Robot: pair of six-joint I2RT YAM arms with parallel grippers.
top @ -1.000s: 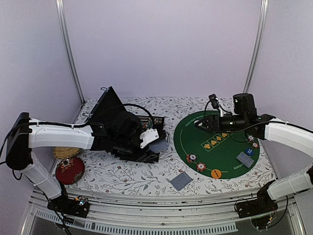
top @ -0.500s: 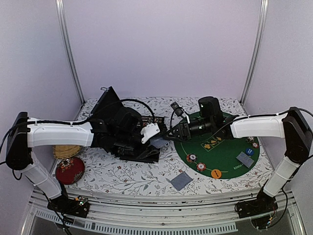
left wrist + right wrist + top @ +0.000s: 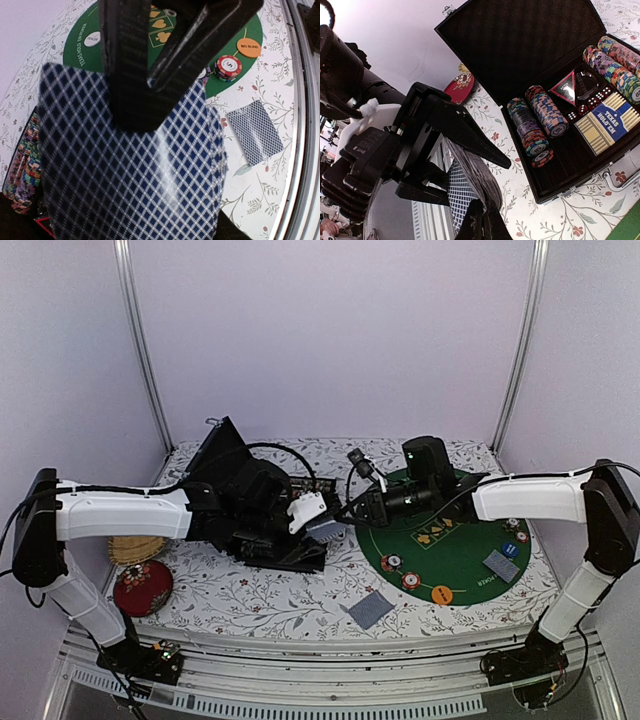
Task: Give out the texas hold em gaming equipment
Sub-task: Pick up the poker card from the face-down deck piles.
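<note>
Blue-checked card deck (image 3: 125, 175), slick and bendy, sits clamped in the left gripper (image 3: 150, 100). The right gripper (image 3: 482, 223), now shut, should pinch one card's edge.

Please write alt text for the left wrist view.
The left claw grips a stack of blue diamond-backed cards filling the frame. Behind lie a green mat with chips and an orange disc, and more cards on the cloth.

Chips (image 3: 411, 581) on mat (image 3: 465, 545), right of case (image 3: 222, 458)
</note>
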